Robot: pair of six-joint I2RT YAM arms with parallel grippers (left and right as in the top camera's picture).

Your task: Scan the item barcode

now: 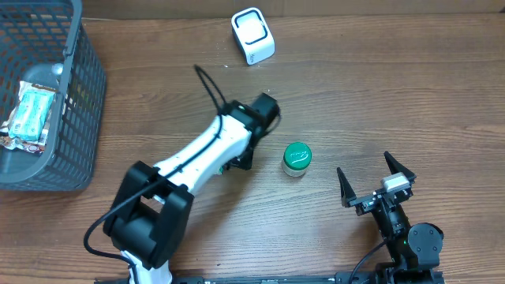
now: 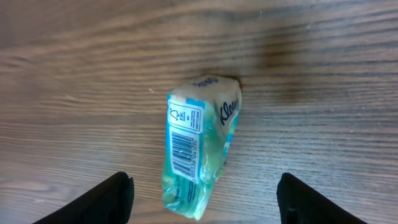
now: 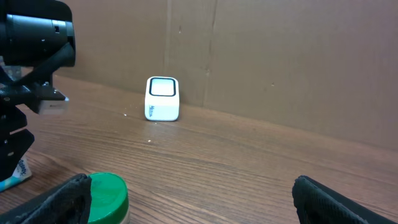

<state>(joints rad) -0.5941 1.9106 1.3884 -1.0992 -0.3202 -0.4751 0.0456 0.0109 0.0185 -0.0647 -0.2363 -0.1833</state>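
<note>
The left arm is white with black joints; a black cable loops behind the left end effector. The right end effector has pointed black fingers flanking a pale block.

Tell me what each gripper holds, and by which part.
Nothing. The left gripper is open above the tissue pack lying on the table, fingers clear of it; the right gripper is open and empty.

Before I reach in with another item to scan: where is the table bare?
Bare wood: right of the scanner, beyond the right claw; also between the basket and the left arm. Crowded around the green-lidded jar, the left claw and the tissue pack beneath it.
</note>
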